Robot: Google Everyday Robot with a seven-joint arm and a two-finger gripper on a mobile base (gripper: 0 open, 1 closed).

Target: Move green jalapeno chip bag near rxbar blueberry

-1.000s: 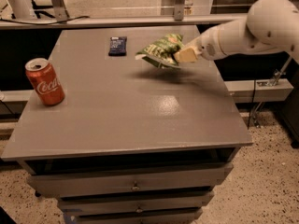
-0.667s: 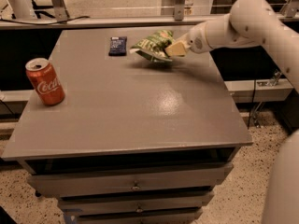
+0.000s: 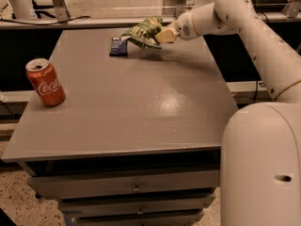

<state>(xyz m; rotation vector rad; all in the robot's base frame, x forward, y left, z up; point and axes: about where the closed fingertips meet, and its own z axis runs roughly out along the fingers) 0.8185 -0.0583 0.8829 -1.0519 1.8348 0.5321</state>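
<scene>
The green jalapeno chip bag is crinkly green with pale lettering and hangs just above the far part of the grey table. My gripper is shut on the bag's right end, reaching in from the right on a white arm. The rxbar blueberry, a small flat dark navy bar, lies on the table at the far left-centre. The bag's left end sits right beside the bar and slightly above its right edge.
A red Coca-Cola can stands upright near the table's left edge. My white arm crosses the table's far right corner, and my upper arm fills the lower right. Drawers sit under the table front.
My gripper has carried the chip bag leftward and farther back, from right of the bar to right beside it. The can and bar have not moved.
</scene>
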